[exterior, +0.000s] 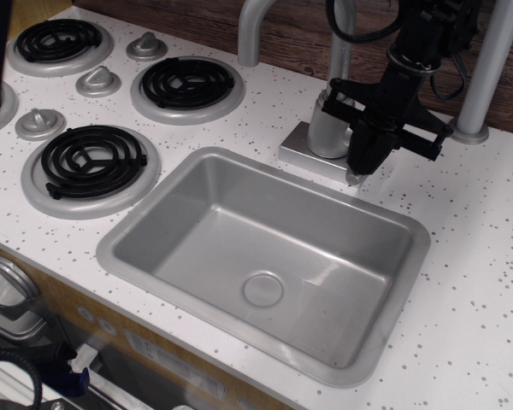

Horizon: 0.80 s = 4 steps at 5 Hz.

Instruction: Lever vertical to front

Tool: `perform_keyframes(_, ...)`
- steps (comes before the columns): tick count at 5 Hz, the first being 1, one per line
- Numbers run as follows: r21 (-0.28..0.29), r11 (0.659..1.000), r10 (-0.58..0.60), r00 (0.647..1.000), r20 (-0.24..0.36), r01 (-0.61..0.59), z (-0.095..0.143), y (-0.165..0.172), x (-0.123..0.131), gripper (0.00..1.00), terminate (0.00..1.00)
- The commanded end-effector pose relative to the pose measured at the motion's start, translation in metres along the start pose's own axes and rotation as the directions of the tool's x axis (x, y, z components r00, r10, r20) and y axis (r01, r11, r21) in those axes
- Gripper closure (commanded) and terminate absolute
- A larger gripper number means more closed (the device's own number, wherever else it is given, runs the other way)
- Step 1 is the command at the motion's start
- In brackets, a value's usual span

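The faucet body (328, 128) stands on its base plate (301, 150) behind the sink (167, 201), under the tall curved spout (255, 26). My black gripper (362, 168) hangs on the right side of the faucet body, fingers pointing down and toward the sink. The lever (356, 178) is almost wholly hidden between the fingers; only a pale silver tip shows below them, leaning toward the front. The fingers look closed together around it.
Black coil burners (92, 160) (188, 83) and round silver knobs (41, 122) lie to the left. A silver post (487, 68) stands right behind the gripper. A wooden wall runs along the back. White speckled counter (470, 248) stretches to the right.
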State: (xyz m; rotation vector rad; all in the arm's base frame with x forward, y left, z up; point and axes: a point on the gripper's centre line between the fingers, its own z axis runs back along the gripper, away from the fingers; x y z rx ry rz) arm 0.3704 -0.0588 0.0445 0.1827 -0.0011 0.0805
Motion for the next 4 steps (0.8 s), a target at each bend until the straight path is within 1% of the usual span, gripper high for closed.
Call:
perform_keyframes(1, -0.001, 0.999, 0.047, 0.997, 0.057, -0.047, 0.026, 0.012, 0.002, 0.0, 0.0)
perform_keyframes(2, 0.05, 0.996, 0.075, 0.996, 0.045, -0.077, 0.037, 0.015, -0.008, 0.0, 0.0)
perform_keyframes(3, 0.073, 0.993, 0.093, 0.995, 0.034, -0.095, 0.044, 0.018, -0.017, 0.0, 0.0)
perform_keyframes(4, 0.085, 0.99, 0.108, 0.993, 0.042, -0.112, 0.047, 0.02, -0.024, 0.0, 1.0)
